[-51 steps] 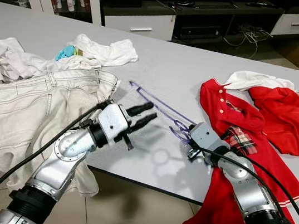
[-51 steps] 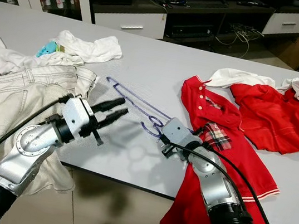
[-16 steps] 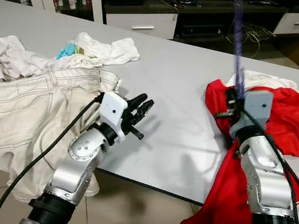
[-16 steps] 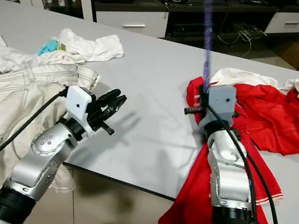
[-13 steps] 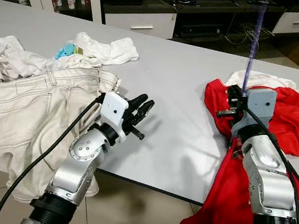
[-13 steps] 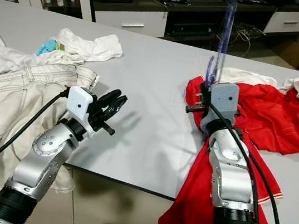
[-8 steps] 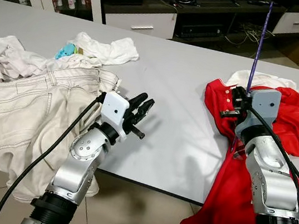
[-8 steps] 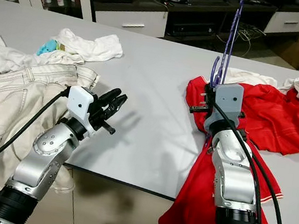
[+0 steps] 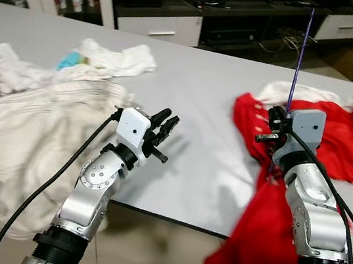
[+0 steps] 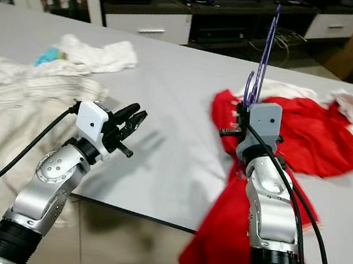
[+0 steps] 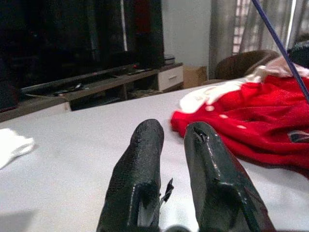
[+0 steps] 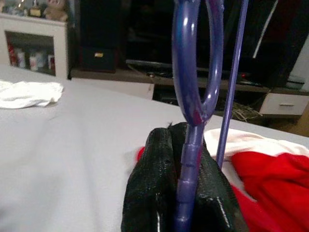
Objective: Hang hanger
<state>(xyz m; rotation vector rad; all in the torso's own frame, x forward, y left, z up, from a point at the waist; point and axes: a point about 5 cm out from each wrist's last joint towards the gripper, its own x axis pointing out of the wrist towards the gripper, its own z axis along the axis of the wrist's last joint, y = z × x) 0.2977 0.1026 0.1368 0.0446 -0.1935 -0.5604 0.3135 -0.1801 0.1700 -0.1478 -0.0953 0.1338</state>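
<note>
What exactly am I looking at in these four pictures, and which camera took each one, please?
This is a walking humanoid robot with two silver arms, each ending in a claw of two long black fingers. The two wide pictures come from the two eyes of a camera on its head, looking down at a grey table. The two close pictures come from cameras on its wrists, looking along the fingers. On the table lie red shirts, a pair of cream trousers and white cloths. The right claw is shut on the neck of a thin purple plastic hanger, held upright above the table. The left claw holds nothing, its fingers slightly apart, raised just above the table.
</note>
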